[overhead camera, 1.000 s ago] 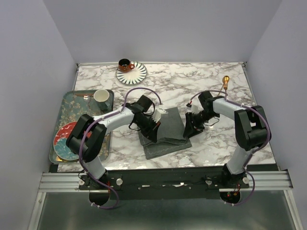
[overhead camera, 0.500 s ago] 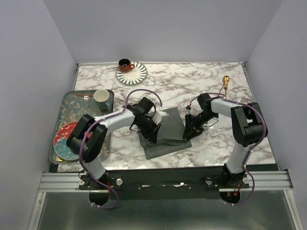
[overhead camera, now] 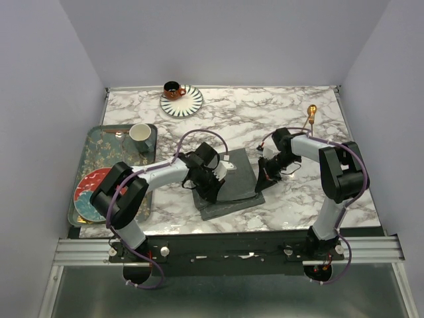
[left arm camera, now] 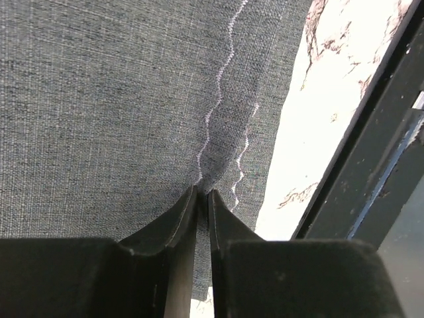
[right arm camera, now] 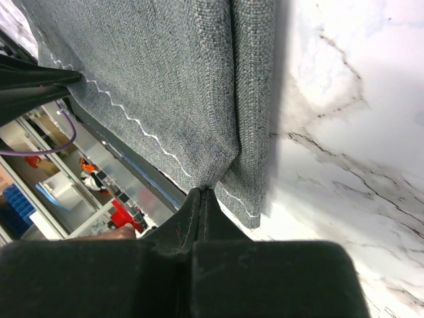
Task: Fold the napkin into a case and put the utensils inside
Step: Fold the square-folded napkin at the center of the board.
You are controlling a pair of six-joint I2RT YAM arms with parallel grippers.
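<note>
The left fingers (left arm camera: 173, 225) and right fingers (right arm camera: 187, 218) each pinch the napkin (overhead camera: 236, 173) at its hem, evidently to hold the fold taut on the bench (overhead camera: 252, 119).

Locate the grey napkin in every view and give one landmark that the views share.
Top external: the napkin lies mid-table, towards the near edge.
Left wrist: the napkin fills most of the frame, from the left.
Right wrist: the napkin covers the upper left and centre.
Shared landmark: the white marble tabletop right of the cloth.
</note>
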